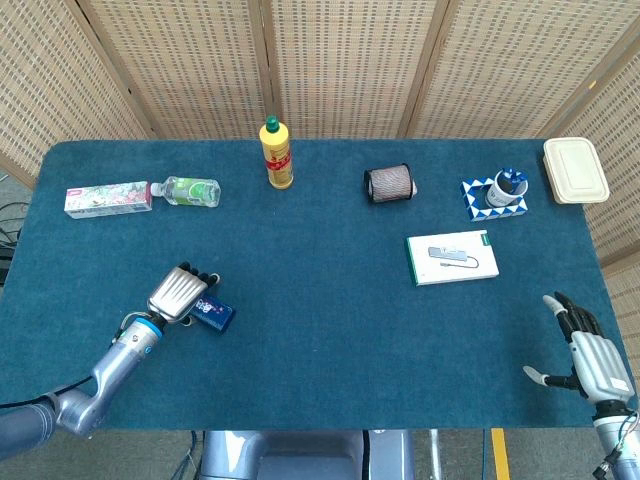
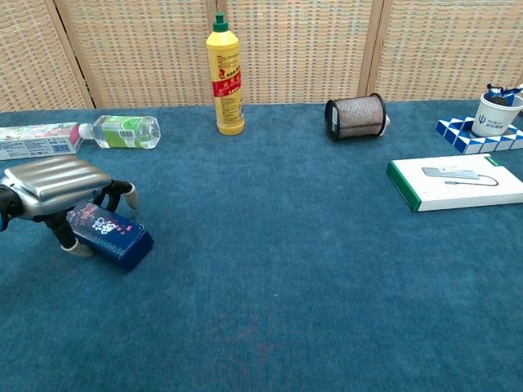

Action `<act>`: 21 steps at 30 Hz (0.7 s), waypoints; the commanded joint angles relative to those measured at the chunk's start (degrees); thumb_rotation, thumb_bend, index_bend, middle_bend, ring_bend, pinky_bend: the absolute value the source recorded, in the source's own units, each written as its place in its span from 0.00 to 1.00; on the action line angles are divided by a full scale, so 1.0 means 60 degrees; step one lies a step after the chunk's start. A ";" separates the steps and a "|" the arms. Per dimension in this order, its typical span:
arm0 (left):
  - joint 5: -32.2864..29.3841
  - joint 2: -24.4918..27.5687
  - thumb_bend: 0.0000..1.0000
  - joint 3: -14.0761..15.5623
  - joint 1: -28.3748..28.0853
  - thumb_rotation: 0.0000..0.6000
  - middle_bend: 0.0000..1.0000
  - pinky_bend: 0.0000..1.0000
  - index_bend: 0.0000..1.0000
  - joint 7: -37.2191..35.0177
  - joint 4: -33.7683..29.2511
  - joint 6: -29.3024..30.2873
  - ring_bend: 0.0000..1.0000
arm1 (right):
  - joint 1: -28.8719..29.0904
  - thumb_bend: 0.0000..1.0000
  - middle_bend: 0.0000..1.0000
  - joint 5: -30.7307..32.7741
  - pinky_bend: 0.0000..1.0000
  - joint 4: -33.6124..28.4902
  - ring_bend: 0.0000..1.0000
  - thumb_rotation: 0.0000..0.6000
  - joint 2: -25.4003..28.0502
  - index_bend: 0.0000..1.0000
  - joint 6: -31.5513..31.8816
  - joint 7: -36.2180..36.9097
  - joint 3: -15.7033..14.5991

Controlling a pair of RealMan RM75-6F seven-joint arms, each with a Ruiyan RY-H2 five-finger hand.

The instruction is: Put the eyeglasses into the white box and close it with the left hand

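Observation:
My left hand (image 1: 178, 292) (image 2: 53, 186) sits at the near left of the table, over a small dark blue box (image 1: 215, 315) (image 2: 118, 237). Its fingers curl down over the box's far side and the thumb presses the near side, gripping it. I see no bare eyeglasses in either view. A flat white box with a green edge (image 1: 452, 257) (image 2: 458, 182) lies shut at the right. A white lidded container (image 1: 575, 169) sits at the far right corner. My right hand (image 1: 590, 355) rests open at the near right edge, holding nothing.
A yellow bottle (image 1: 276, 153) (image 2: 225, 73) stands at the back centre. A mesh cup (image 1: 390, 183) (image 2: 355, 117) lies on its side. A toothpaste box (image 1: 108, 197) and water bottle (image 1: 190, 190) lie back left. A paper cup (image 1: 505, 190) stands on a blue-white block.

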 commanded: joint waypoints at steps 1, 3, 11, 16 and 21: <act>0.0064 -0.0102 0.19 -0.0024 0.0035 1.00 0.10 0.24 0.26 -0.0038 0.0127 0.0181 0.12 | 0.0001 0.00 0.00 -0.0001 0.00 0.0002 0.00 1.00 -0.0002 0.00 -0.0001 -0.0001 0.0000; 0.0109 -0.0134 0.18 -0.0032 0.0042 1.00 0.07 0.23 0.25 -0.0080 0.0160 0.0260 0.09 | 0.0002 0.00 0.00 0.0000 0.00 0.0001 0.00 1.00 -0.0001 0.00 -0.0003 0.0002 0.0000; 0.0329 -0.0155 0.18 0.0022 0.0111 1.00 0.00 0.21 0.20 -0.0345 0.0143 0.0540 0.09 | 0.0001 0.00 0.00 -0.0003 0.00 0.0001 0.00 1.00 0.0006 0.00 -0.0003 0.0018 -0.0001; 0.0535 -0.0105 0.18 0.0069 0.0174 1.00 0.00 0.21 0.20 -0.0400 0.0165 0.0811 0.09 | 0.0011 0.00 0.00 -0.0015 0.00 0.0005 0.00 1.00 0.0005 0.00 -0.0016 -0.0002 -0.0007; 0.0388 -0.0475 0.18 -0.0097 0.0074 1.00 0.00 0.21 0.20 -0.0153 0.0363 0.0736 0.09 | 0.0002 0.00 0.00 -0.0012 0.00 -0.0008 0.00 1.00 0.0003 0.00 0.0007 -0.0020 -0.0006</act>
